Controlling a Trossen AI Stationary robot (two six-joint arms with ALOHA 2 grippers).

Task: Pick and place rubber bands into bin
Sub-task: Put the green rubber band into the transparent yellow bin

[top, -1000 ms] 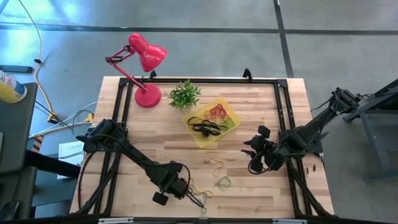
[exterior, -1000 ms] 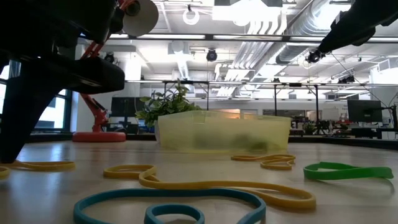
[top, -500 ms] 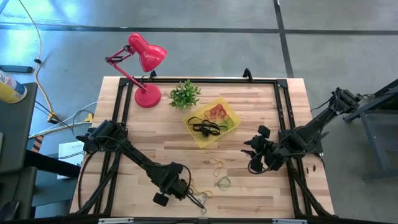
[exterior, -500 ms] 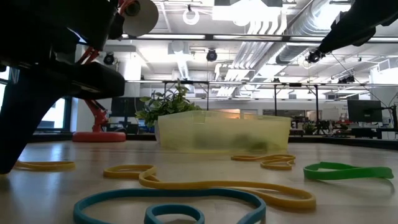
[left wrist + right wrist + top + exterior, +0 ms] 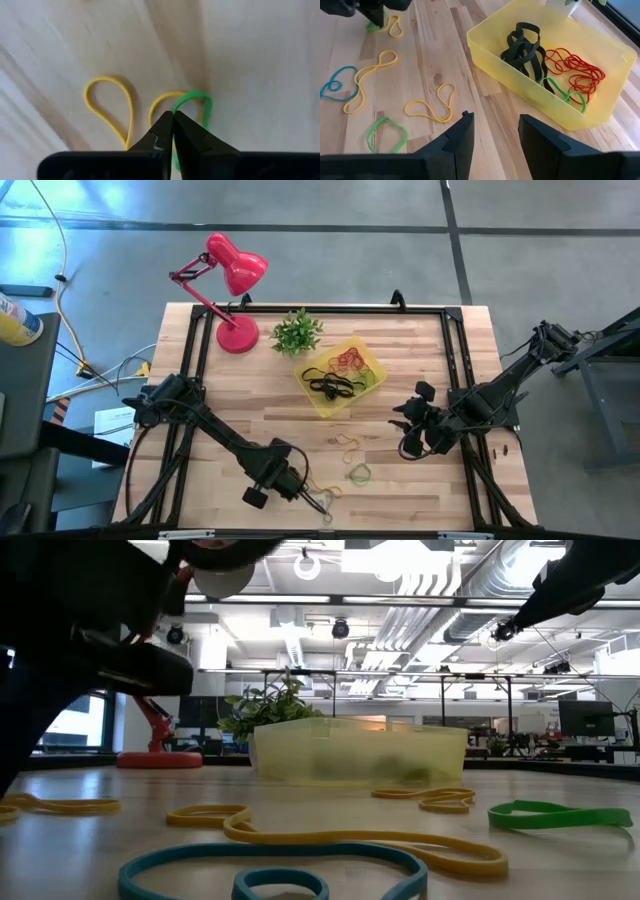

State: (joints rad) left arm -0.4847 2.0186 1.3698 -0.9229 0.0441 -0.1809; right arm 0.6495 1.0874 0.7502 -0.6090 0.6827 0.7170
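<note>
The bin [image 5: 340,375] is a translucent yellow tray on the table's far middle. It holds black, red and green rubber bands [image 5: 540,60]. Loose bands lie on the wood near the front edge: a yellow one [image 5: 347,442], a green one [image 5: 359,473], and a blue one [image 5: 335,87]. My left gripper [image 5: 287,483] is down at the table's near middle, shut on a small green band [image 5: 192,97] that overlaps a yellow band [image 5: 107,107]. My right gripper [image 5: 495,125] hangs open over the table's right side, touching nothing. My left gripper pinches the green band's strand [image 5: 176,111] between its two fingertips, coming from above and pointing down. The rest of the loop reaches out past the tips over a yellow band. Whether it is off the wood I cannot tell.
A red desk lamp [image 5: 232,290] and a small green plant [image 5: 296,330] stand at the far edge beside the bin. Black frame rails [image 5: 455,370] run along the table's sides. Bare wood lies between the bin and the loose bands.
My left arm has shifted a little toward the table's left edge. The loose bands and the bin have stayed where they were.
</note>
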